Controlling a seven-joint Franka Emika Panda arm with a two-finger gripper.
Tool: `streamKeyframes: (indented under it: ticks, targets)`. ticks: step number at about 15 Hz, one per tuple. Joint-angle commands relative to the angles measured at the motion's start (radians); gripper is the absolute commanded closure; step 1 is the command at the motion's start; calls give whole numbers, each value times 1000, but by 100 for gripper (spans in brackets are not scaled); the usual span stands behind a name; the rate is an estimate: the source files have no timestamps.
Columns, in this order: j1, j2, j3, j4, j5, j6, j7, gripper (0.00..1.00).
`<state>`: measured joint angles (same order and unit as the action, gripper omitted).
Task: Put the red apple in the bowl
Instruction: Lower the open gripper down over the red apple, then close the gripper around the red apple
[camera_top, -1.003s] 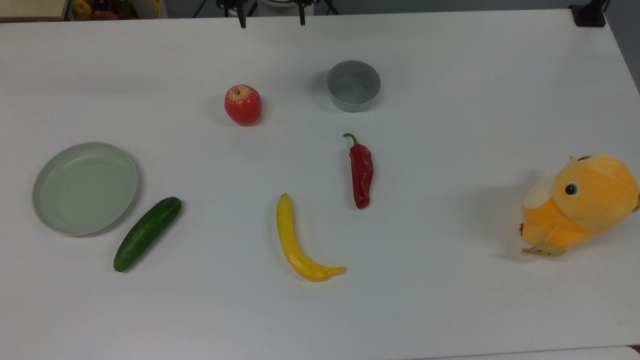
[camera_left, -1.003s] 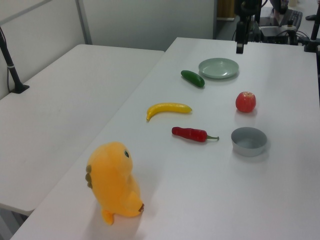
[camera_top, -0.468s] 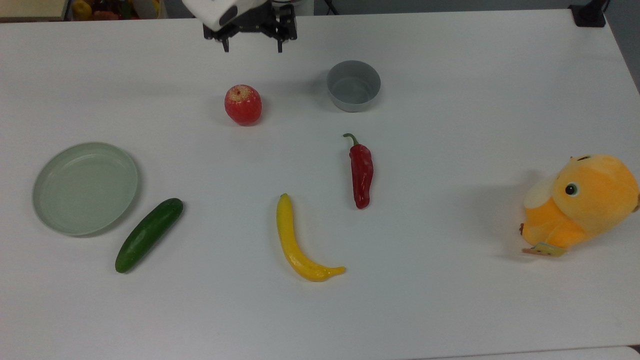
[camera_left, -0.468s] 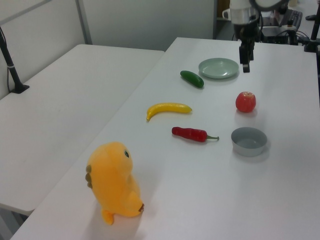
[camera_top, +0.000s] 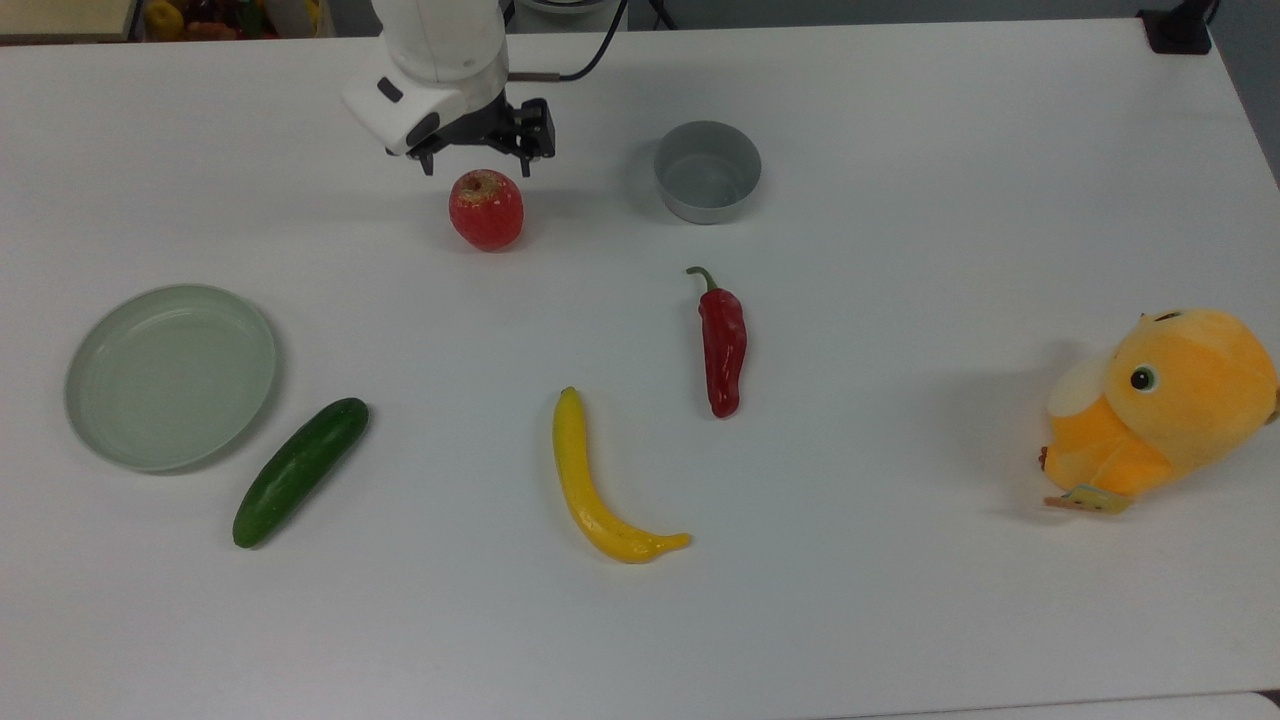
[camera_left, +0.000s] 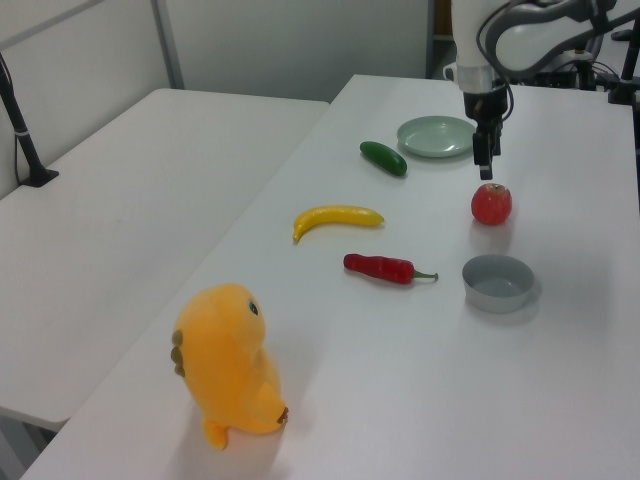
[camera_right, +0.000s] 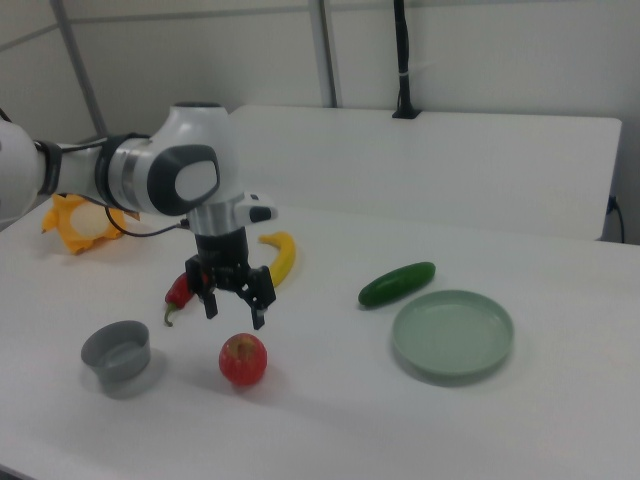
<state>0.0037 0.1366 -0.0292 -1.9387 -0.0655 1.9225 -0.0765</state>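
— What has changed in the last second?

— My gripper has come in from the tabletop's far edge and now hangs just above the red apple, fingers spread wide, holding nothing. A second ago only its tips showed at that edge.

— And the things themselves?

— Only the cucumber has moved, very slightly. Left to right in the top view: the pale green plate at 9 o'clock, the cucumber beside it, the apple at 11, the banana at 6, the red chili pepper near the middle, the grey bowl at 12, empty, the orange plush toy at 3.

— So where does the task stand?

— I judge the approach done; lowering and closing on the apple come next, then the short carry to the bowl.
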Motion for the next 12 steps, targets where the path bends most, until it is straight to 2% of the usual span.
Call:
streamKeyframes:
  ticks: [1,9,12]
  targets:
    - [-1,9,-6,-71,-10,91,-16,0]
    - [-1,50,-6,-88,-13,141,-12,0]
    - [-2,70,-8,-91,-36,150,-9,0]
